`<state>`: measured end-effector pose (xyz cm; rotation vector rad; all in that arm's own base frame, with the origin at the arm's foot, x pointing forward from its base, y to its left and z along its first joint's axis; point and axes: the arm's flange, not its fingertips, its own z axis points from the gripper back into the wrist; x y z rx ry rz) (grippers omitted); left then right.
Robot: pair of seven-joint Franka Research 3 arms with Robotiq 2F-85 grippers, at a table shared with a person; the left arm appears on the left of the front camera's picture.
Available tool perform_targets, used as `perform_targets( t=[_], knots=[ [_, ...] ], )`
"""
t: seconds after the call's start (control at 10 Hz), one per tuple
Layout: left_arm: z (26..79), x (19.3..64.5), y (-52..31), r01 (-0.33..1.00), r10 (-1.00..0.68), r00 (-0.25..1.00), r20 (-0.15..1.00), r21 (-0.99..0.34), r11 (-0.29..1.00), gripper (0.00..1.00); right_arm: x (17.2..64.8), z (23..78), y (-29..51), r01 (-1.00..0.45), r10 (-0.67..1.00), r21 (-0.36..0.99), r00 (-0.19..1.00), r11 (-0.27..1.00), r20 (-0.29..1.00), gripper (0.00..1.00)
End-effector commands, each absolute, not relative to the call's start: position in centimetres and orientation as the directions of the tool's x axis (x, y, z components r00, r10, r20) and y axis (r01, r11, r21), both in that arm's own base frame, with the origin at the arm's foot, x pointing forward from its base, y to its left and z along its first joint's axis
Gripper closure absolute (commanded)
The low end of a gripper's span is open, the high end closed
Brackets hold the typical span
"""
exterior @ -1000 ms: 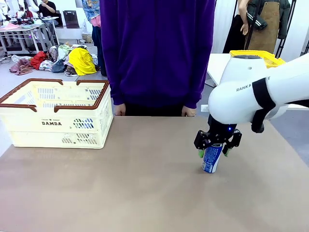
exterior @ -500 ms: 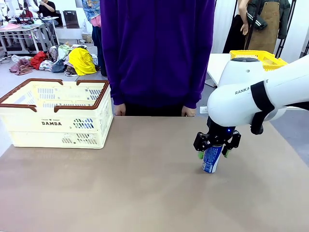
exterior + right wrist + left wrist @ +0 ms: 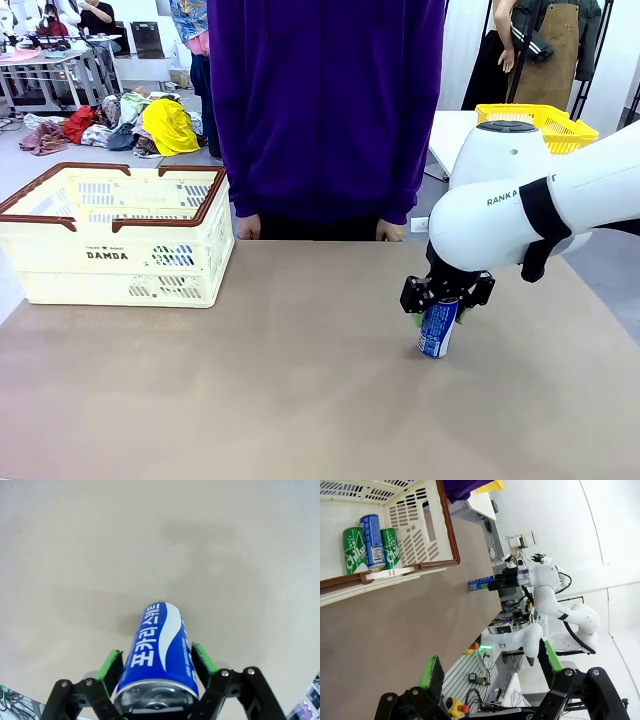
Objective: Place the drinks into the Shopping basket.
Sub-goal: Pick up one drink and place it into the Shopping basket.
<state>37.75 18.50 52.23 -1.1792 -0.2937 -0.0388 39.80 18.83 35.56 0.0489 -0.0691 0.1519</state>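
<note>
Blue drink can (image 3: 438,328) with white print stands upright on the tan table (image 3: 250,400), right of centre and well apart from the Shopping basket (image 3: 118,236) at the far left. Right gripper (image 3: 440,308) straddles its top, green pads (image 3: 111,664) pressed against both sides of the can, as the right wrist view shows. Inside the cream basket lie two green cans (image 3: 355,551) and another blue one (image 3: 372,534). Left gripper (image 3: 490,666) hangs above the table near the basket, its jaws spread wide with nothing between them. A person in a purple top (image 3: 325,110) stands at the table's far edge, and a yellow mesh basket (image 3: 535,118) sits behind the right arm.
</note>
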Motion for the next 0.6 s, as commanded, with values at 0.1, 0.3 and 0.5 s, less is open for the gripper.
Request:
perform_targets(
  t=[0.1,0.3,0.5],
  knots=[
    [52.09,37.33,18.37,0.193,0.114,0.960,0.255,-0.900,0.392,0.00,39.39,34.98,18.72,-0.159,0.156,0.024,0.984,0.987,0.086,1.00],
    [52.09,37.33,18.37,0.193,0.114,0.960,0.255,-0.900,0.392,0.00,39.43,34.99,18.67,-0.162,0.159,0.025,0.984,0.987,0.077,1.00],
    [52.09,37.33,18.37,0.193,0.114,0.960,0.255,-0.900,0.392,0.00,39.42,35.20,18.67,-0.161,0.158,0.028,0.985,0.987,0.072,1.00]
  ],
)
